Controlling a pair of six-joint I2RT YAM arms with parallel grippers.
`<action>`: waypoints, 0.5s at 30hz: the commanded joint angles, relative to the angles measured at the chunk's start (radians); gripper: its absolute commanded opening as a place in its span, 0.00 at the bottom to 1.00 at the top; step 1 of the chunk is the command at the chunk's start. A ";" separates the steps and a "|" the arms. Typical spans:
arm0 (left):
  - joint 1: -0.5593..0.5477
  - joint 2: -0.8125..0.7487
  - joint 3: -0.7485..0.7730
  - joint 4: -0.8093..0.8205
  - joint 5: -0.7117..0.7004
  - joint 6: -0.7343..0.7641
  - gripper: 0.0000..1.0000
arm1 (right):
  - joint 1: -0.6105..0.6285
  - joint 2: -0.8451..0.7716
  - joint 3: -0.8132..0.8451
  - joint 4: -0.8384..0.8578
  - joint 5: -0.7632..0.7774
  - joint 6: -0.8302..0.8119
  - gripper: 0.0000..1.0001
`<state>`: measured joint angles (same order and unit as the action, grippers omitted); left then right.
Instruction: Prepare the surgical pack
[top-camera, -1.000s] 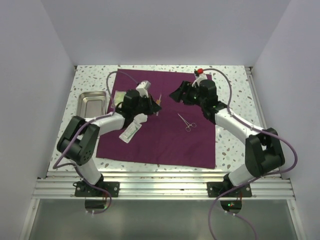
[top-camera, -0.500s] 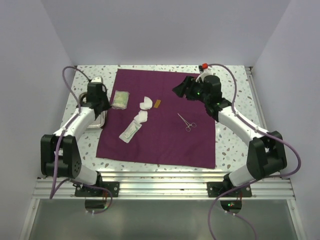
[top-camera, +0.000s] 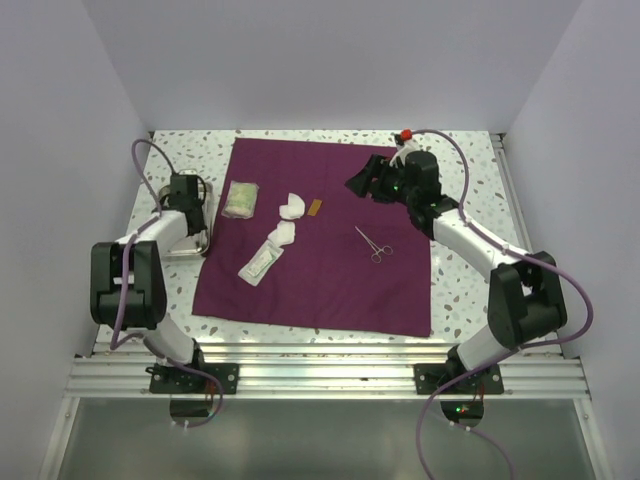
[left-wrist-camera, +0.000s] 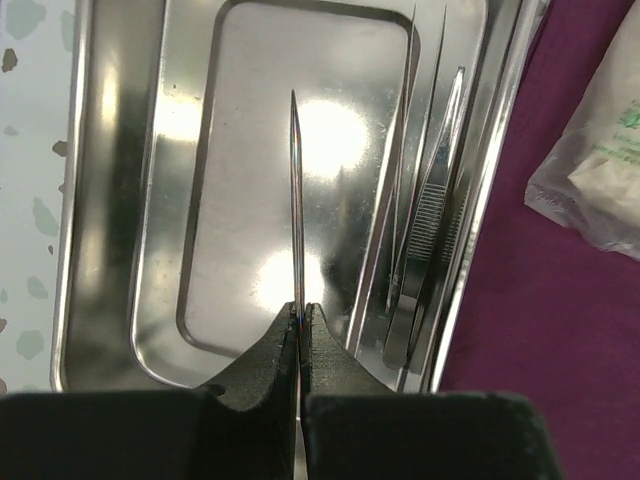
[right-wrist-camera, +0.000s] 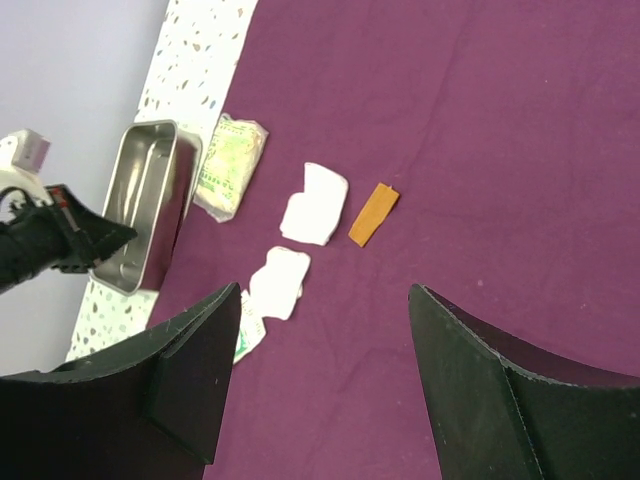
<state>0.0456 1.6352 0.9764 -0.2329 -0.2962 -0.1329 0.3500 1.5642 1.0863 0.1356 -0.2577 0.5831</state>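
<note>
At the far left, the left gripper (left-wrist-camera: 300, 316) hangs over one small shiny rectangular steel tray (left-wrist-camera: 110, 200). The tray sits on the speckled table (top-camera: 200, 148) at the left edge of the cloth. The gripper's black fingers (left-wrist-camera: 262, 358) are pressed together, pinching one thin pointed metal instrument (left-wrist-camera: 297, 200). It sticks out ahead of the fingertips, above the tray floor. Just right of the fingers, one pair of ribbed steel tweezers (left-wrist-camera: 428, 240) lies along the tray's right wall.

The step in hand appears to be loading instruments into the tray. The next move likely calls for lowering the tips and parting the fingers, so the held piece settles flat beside the tweezers.

Right of the tray lies one large plum-purple cloth (top-camera: 330, 290), spread flat rather than folded. These things rest on it between the two grippers:
- one green-printed soft packet (top-camera: 240, 198)
- one long clear packet (top-camera: 260, 262)
- two white gauze pads (top-camera: 293, 206)
- one small tan strip (top-camera: 315, 207)
- one ring-handled steel instrument (top-camera: 373, 245), lying nearest the right gripper

The right gripper (right-wrist-camera: 325, 290) hovers above the far part of the cloth. Its fingers (right-wrist-camera: 480, 380) are spread wide and hold nothing.
</note>
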 joint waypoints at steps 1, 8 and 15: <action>0.008 0.043 0.007 0.104 -0.017 0.047 0.00 | -0.012 0.005 0.027 0.032 -0.031 -0.017 0.72; 0.008 0.144 0.082 0.066 -0.014 0.038 0.00 | -0.020 0.011 0.021 0.035 -0.037 -0.019 0.71; 0.008 0.184 0.093 0.061 0.000 0.018 0.03 | -0.023 0.014 0.020 0.035 -0.041 -0.025 0.71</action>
<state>0.0456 1.7962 1.0309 -0.2050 -0.3046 -0.1116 0.3325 1.5669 1.0863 0.1360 -0.2802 0.5797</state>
